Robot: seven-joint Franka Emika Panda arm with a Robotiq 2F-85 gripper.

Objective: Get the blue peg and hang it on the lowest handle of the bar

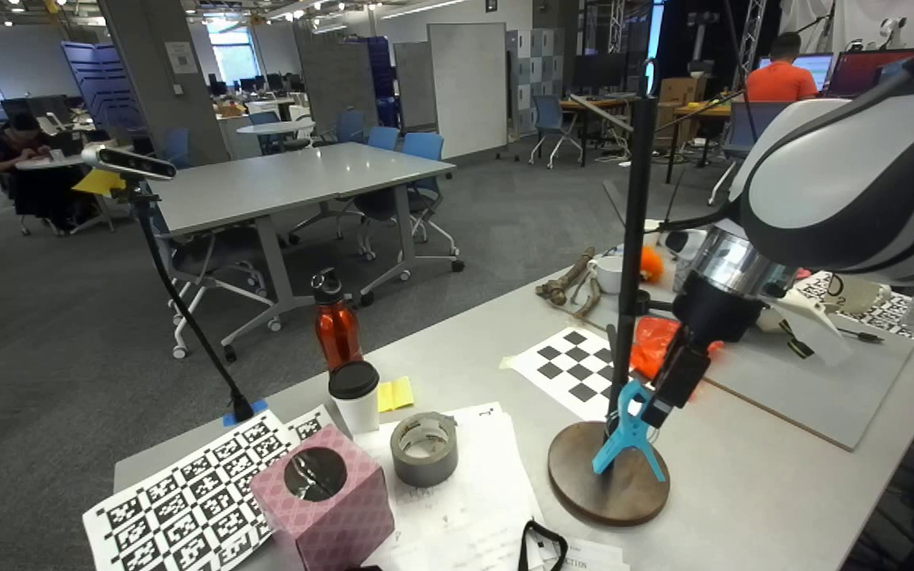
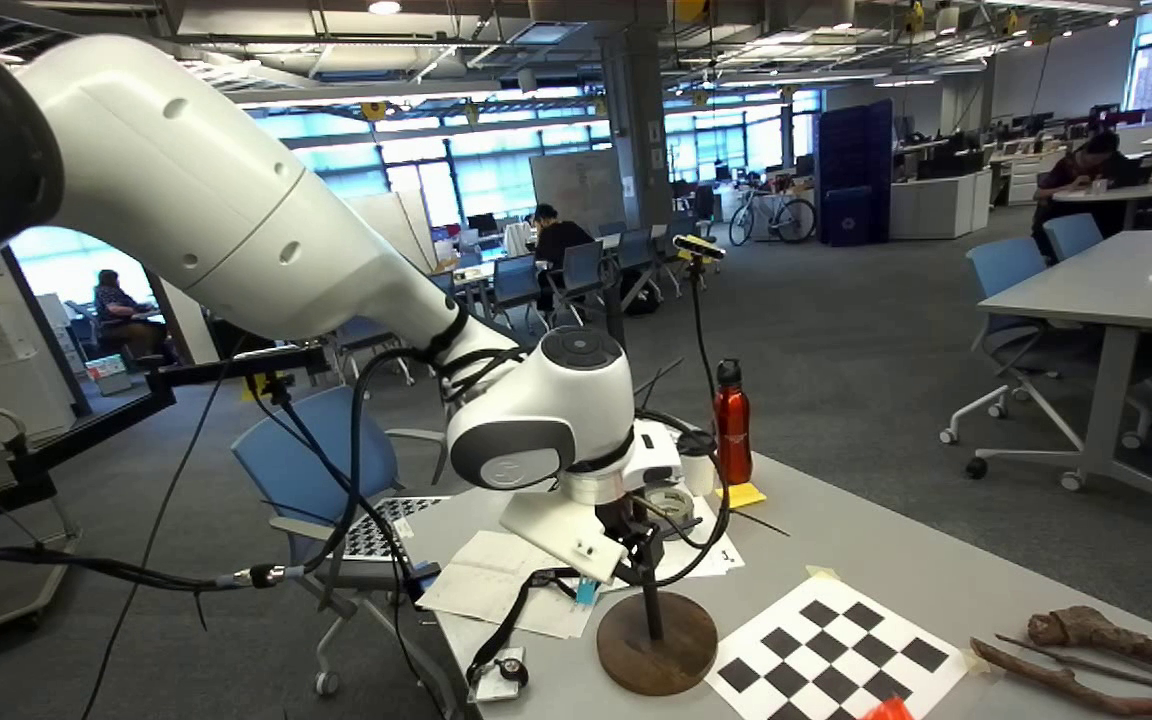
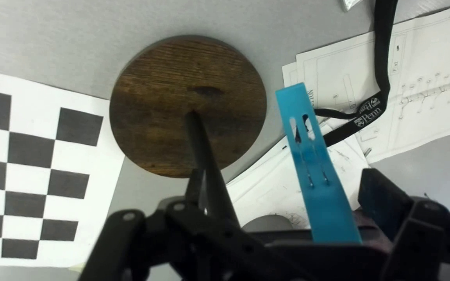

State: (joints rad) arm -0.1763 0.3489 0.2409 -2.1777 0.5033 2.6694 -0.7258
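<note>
The blue peg (image 3: 320,187) stands between the separated fingers of my gripper (image 3: 285,185) in the wrist view, apart from both fingertips. Its upper end is hidden behind the dark gripper body. In an exterior view the blue peg (image 1: 630,434) is upright above the round brown base, legs splayed downward, close in front of the pole. The bar (image 1: 635,238) rises right beside my gripper, and in the wrist view its pole (image 3: 201,144) runs along one finger. The lowest handle cannot be made out, so I cannot tell whether the peg hangs on it.
A checkered sheet (image 1: 580,369) and an orange-red bag (image 1: 651,349) lie near the base. A tape roll (image 1: 428,469), a white cup (image 1: 359,414) and a pink tissue box (image 1: 346,515) stand on the table. A black lanyard (image 3: 383,58) crosses some papers.
</note>
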